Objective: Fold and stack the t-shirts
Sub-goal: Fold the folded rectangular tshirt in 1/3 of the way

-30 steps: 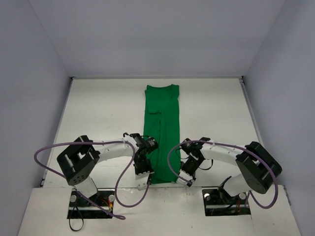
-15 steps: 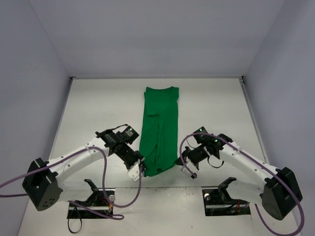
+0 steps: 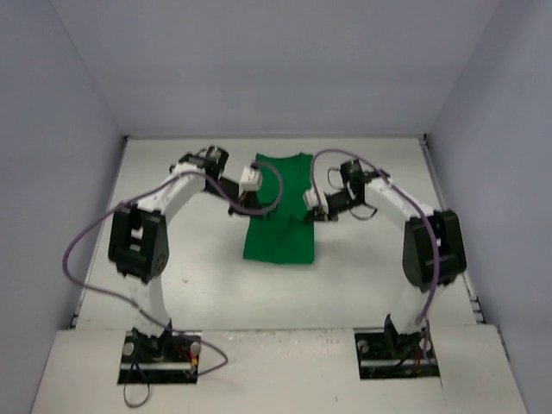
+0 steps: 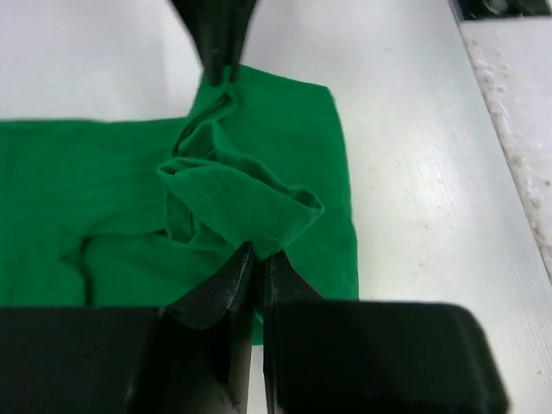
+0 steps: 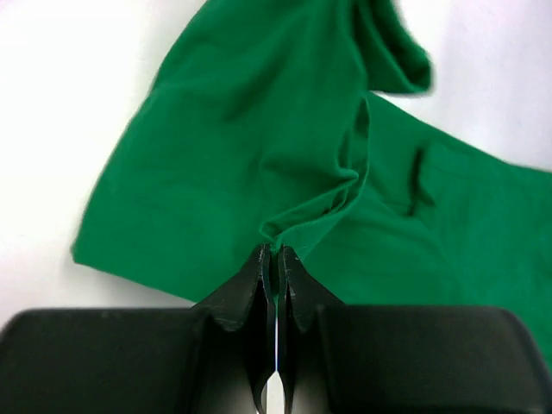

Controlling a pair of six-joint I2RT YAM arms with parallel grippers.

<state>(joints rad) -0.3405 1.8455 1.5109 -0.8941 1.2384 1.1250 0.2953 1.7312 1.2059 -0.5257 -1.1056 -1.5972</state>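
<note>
The bright-green t-shirt lies in the middle of the table toward the back, doubled over into a short rectangle. My left gripper is at its far left edge, shut on a raised bunch of the cloth. My right gripper is at the right edge, shut on a pinched ridge of the cloth. In the left wrist view my left gripper pinches a hemmed corner, and the right gripper's fingers show at the top, shut on the opposite edge. In the right wrist view my right gripper holds the fold.
The white table is boxed in by grey walls at the left, back and right. Purple cables loop from both arms over the table's left and right. A rougher white strip borders the table.
</note>
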